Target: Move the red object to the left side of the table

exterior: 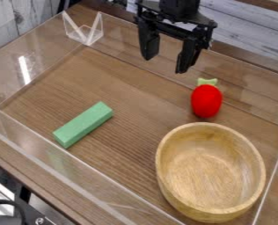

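One arm only, so no choice to make: my gripper (pixel 169 49) hangs at the back of the table (pixel 129 88), jaws spread wide and empty, pointing down. From it, the red object (pixel 206 100) lies forward and slightly right in the camera view, well apart, standing upright by the wooden bowl (pixel 212 171). I can't see its far side, and the arm above the gripper is cut off.

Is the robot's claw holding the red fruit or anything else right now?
No, nothing is held. The gripper hangs open and empty above the table, apart from the red fruit.
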You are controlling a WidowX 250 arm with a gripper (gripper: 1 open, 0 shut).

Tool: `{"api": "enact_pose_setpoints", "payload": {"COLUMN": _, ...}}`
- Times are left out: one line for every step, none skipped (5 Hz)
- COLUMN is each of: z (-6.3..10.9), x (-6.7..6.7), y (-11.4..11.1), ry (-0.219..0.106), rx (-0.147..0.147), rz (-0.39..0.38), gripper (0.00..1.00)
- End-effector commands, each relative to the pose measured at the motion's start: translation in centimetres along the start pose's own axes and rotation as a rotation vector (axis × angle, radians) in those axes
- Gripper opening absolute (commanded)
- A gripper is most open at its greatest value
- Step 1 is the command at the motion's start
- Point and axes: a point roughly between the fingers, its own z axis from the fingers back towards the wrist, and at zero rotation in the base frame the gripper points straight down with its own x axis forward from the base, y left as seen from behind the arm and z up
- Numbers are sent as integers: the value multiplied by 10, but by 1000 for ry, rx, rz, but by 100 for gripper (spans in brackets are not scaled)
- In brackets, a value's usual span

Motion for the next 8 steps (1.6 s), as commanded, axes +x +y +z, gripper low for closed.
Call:
{"api": "enact_pose_setpoints", "payload": {"z": -9, "x": 3, "y": -6, "ry": 8, "rx": -3, "rz": -15, "gripper": 100}}
{"api": "enact_pose_setpoints", "payload": {"z": -21, "x": 12, "y": -23, "ry": -11, "rx": -8, "rz": -57, "gripper": 100}}
{"api": "enact_pose_setpoints", "payload": {"z": -26, "x": 19, "y": -41, "ry": -30, "rx": -10, "rz": -125, "gripper": 100}}
{"api": "enact_pose_setpoints", "payload": {"z": -30, "x": 29, "y": -61, "ry": -52, "rx": -13, "rz": -176, "gripper": 100}}
{"api": "enact_pose_setpoints", "payload": {"z": -34, "x": 38, "y": -74, "ry": -70, "rx": -19, "rz": -204, "gripper": 100}}
{"api": "enact_pose_setpoints", "payload": {"z": -38, "x": 47, "y": -75, "ry": -70, "rx": -20, "rz": -218, "gripper": 100}}
{"api": "enact_pose_setpoints", "payload": {"z": -42, "x": 55, "y": -70, "ry": -72, "rx": -16, "rz": -239, "gripper": 100}}
{"api": "enact_pose_setpoints", "payload": {"z": -44, "x": 61, "y": -64, "ry": -71, "rx": -15, "rz": -243, "gripper": 100}}
